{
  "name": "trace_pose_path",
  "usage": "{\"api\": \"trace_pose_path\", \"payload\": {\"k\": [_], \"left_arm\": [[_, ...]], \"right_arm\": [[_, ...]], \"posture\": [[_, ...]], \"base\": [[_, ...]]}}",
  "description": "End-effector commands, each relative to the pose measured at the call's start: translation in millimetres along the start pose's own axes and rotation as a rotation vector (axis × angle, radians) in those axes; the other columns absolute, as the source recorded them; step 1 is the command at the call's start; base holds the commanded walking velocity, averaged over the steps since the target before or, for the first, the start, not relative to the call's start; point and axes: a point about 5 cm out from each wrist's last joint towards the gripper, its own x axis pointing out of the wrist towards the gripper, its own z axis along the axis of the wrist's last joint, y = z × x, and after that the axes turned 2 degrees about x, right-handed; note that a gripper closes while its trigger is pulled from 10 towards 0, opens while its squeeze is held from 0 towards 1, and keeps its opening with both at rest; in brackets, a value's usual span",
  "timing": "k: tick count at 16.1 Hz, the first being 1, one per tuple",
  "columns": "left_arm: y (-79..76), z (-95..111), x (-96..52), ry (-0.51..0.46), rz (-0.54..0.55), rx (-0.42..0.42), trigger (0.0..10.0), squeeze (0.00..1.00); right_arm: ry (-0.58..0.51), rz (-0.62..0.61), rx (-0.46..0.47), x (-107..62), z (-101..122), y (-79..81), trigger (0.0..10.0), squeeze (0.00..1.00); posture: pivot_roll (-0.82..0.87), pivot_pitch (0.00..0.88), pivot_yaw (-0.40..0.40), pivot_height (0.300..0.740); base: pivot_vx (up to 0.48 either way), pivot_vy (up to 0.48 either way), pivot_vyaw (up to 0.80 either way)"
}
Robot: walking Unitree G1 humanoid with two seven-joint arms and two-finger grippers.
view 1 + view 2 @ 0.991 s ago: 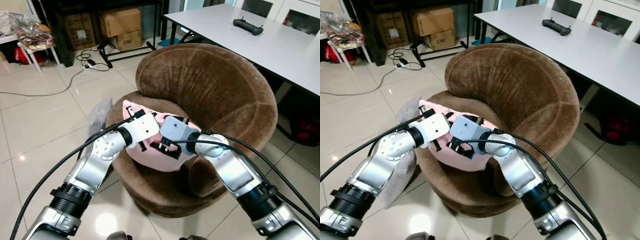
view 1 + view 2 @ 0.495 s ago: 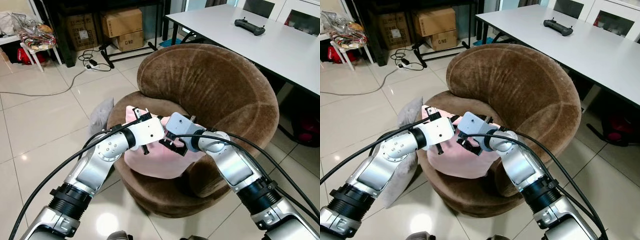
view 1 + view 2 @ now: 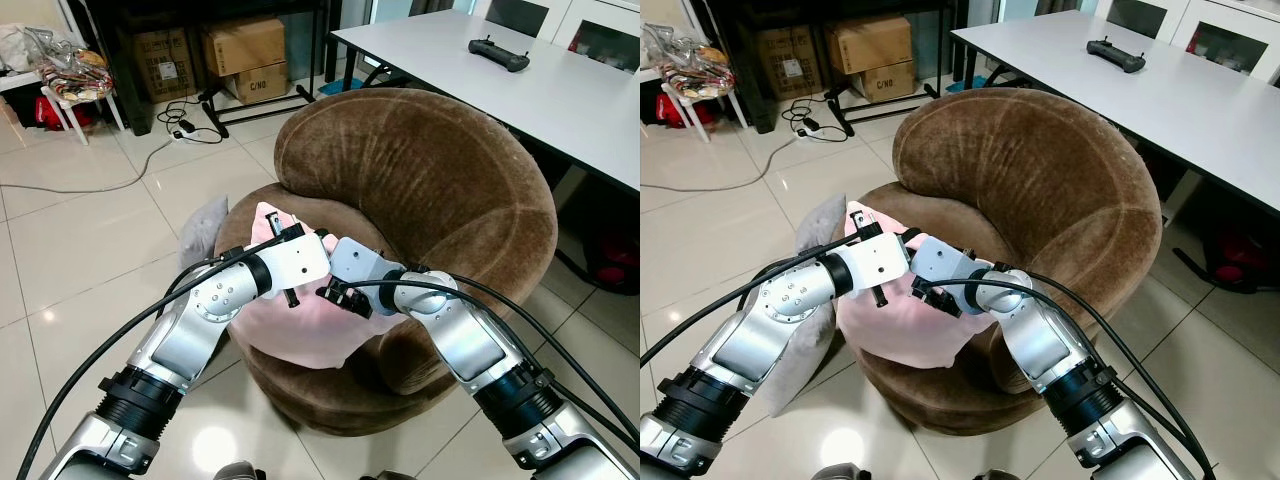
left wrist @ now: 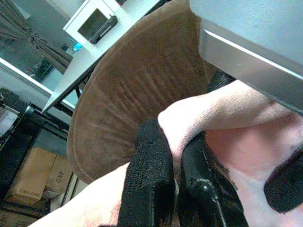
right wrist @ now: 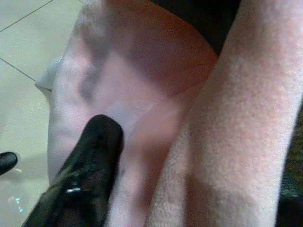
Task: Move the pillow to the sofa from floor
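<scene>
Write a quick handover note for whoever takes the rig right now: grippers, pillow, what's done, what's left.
Left gripper: fingers shut on a fold of the pink pillow.
Right gripper: on the pillow too, fingers pressed into it; grip unclear.
Pillow: off the floor, over the front of the brown sofa, its lower edge hanging past the seat rim.
Done: lift and carry.
Left: push it fully onto the seat, release, pull both arms back.
A grey pillow lies on the floor beside the sofa.

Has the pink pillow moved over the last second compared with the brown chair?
Yes. The pink pillow has shifted toward the brown chair's front edge and now droops lower over it, still pinched by the left gripper and held by the right gripper.
</scene>
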Motion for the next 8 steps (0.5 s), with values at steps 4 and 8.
{"api": "trace_pose_path", "payload": {"k": [4,8], "left_arm": [[14.3,17.1,-4.7,-0.081,0.073,0.010,10.0,0.00],[16.9,12.5,-7.7,-0.064,0.095,-0.007,10.0,0.00]], "right_arm": [[-0.011,0.007,0.026,-0.8,-1.3,4.3,0.0,0.00],[-0.034,-0.005,0.046,-0.1,-0.3,3.1,0.0,0.00]], "posture": [[0.04,0.000,-0.019,0.740],[0.04,0.000,-0.028,0.740]], "base": [[0.000,0.000,0.00],[0.000,0.000,0.00]]}}
